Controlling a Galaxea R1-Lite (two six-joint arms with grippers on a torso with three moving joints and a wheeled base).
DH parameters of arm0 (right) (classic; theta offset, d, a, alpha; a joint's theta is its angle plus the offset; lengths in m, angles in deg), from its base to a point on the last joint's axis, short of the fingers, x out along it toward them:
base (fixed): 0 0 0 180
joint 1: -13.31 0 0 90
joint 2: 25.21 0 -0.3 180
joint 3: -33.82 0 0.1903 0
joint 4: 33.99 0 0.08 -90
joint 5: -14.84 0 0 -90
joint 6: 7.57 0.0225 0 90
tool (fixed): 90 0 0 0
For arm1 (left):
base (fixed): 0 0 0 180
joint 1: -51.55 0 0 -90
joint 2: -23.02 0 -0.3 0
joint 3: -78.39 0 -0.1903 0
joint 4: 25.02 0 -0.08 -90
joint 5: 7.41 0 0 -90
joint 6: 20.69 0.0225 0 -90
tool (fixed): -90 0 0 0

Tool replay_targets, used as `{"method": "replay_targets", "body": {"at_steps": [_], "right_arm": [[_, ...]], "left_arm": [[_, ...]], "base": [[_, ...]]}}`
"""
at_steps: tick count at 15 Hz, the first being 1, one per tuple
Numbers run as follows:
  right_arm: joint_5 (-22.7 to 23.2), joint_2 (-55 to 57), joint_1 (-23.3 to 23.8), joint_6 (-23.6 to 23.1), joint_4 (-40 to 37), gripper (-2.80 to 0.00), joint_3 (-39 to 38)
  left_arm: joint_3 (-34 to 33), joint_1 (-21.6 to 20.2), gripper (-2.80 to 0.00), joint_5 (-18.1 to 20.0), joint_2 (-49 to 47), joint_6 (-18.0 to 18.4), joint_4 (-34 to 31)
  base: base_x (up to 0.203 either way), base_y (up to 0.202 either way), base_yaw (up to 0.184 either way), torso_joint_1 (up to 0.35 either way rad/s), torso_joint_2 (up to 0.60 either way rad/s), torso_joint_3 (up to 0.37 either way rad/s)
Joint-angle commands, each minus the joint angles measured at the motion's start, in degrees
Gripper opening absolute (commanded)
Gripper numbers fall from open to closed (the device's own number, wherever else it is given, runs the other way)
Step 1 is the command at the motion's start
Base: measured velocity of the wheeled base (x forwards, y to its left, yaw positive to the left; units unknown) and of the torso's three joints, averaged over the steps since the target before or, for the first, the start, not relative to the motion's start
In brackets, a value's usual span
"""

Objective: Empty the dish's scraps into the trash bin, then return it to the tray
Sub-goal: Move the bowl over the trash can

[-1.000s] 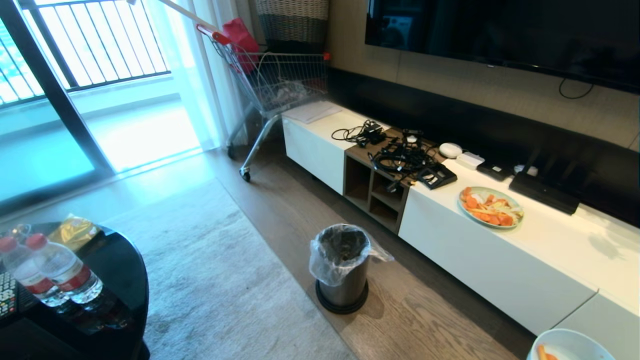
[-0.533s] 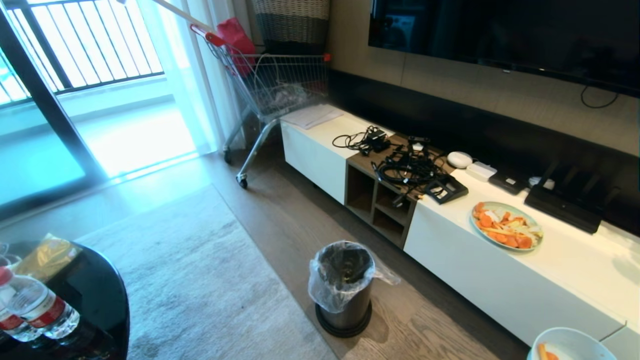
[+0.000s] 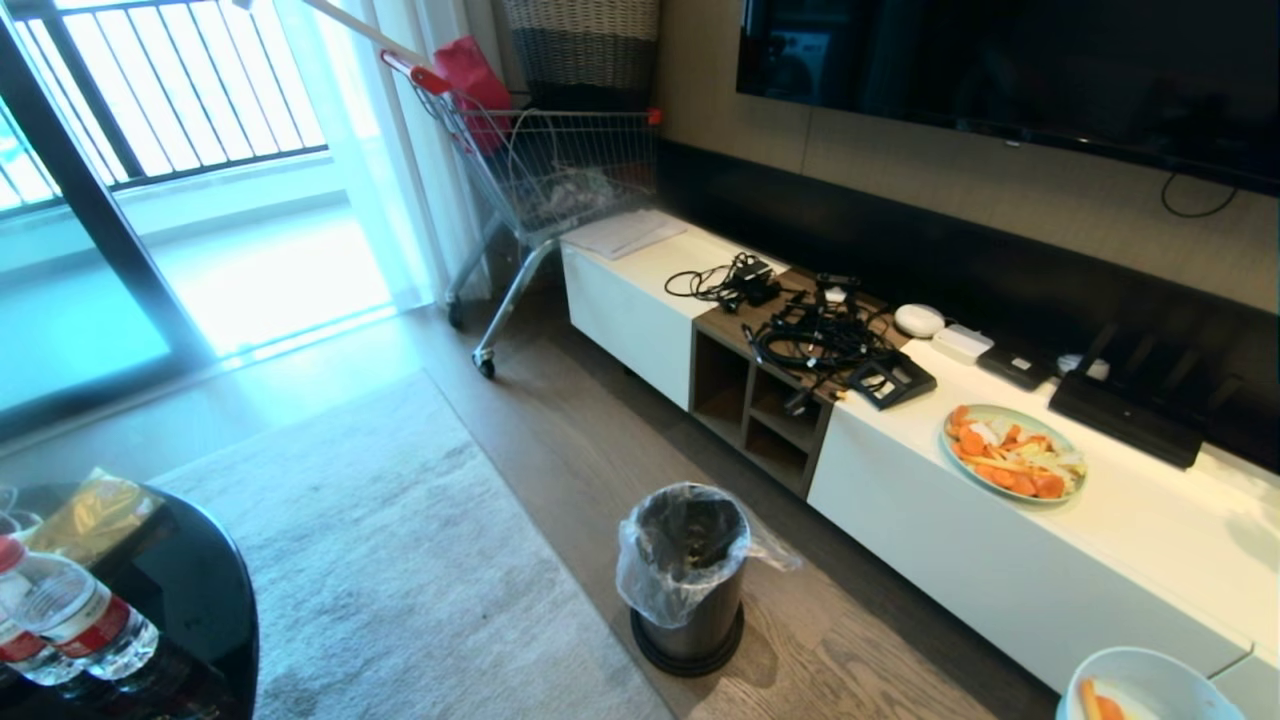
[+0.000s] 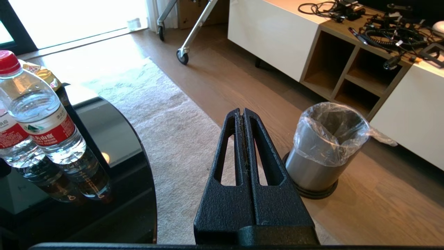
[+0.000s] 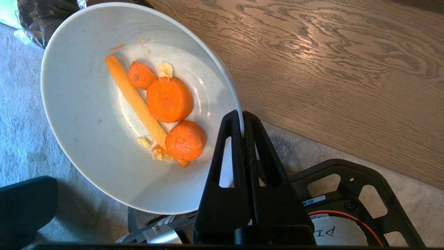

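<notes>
- Nothing much shifted vs half a sec ago: whole head view holds the same framing, only the dish (image 3: 1150, 685) sits a touch higher at the bottom-right corner; vs a full sec ago the whole scene slid, so that's the camera, not the things.
- Far left: black round table (image 3: 215, 600) w/ water bottles (image 3: 75, 615) and a gold packet (image 3: 95, 515).
- Left gripper (image 4: 242, 114) hangs over the rug (image 3: 400, 560) beside that table, fingers pressed together, nothing in them.
- Centre: trash bin (image 3: 688, 575) upright on the wood floor, clear liner folded over its rim, just in front of the white TV cabinet (image 3: 1000, 560); shopping cart (image 3: 545, 170) behind, by the window.
- On the cabinet: cable tangle (image 3: 815, 335), then pale-green plate (image 3: 1013, 452) heaped w/ orange pieces.
- Right: right gripper (image 5: 242, 119) clamped tight on the dish rim, dish tilted, over the rug edge and floor.
- Scraps (image 5: 161, 109) still inside: carrot rounds, one long strip, pale crumbs.
- Dish's far edge still well away from the bin liner, prob. not over the opening yet – hard to judge from wrist view.
</notes>
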Motion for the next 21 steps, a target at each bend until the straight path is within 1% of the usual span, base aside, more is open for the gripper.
{"method": "replay_targets", "body": {"at_steps": [1, 5, 7, 14, 21], "right_arm": [[-0.13, -0.05, -0.02, 0.26, -0.11, -2.80, -0.09], [-0.13, -0.57, -0.02, 0.26, -0.11, -2.80, -0.18], [-0.14, -0.66, -0.02, 0.26, -1.31, -2.80, 0.00], [-0.22, -0.58, -0.02, 0.33, -0.73, -2.80, 0.07], [-0.30, -0.40, -0.02, 0.17, -0.55, -2.80, 3.29]], "left_arm": [[0.00, 0.00, -2.80, -0.02, 0.02, -0.04, 0.01], [0.00, 0.00, -2.80, -0.02, 0.02, -0.04, 0.01], [0.00, 0.00, -2.80, -0.02, 0.02, -0.13, 0.01], [0.00, 0.00, -2.80, -0.02, 0.02, -0.13, 0.01], [0.00, 0.00, -2.80, -0.02, 0.02, -0.22, 0.01]], "base": [[0.000, 0.000, 0.000, 0.000, 0.00, 0.000], [0.000, 0.000, 0.000, 0.000, 0.00, 0.000], [0.000, 0.000, 0.000, 0.005, 0.00, -0.078], [0.000, 0.000, 0.000, 0.003, 0.00, -0.185], [0.000, 0.000, 0.000, 0.004, 0.00, -0.199]]}}
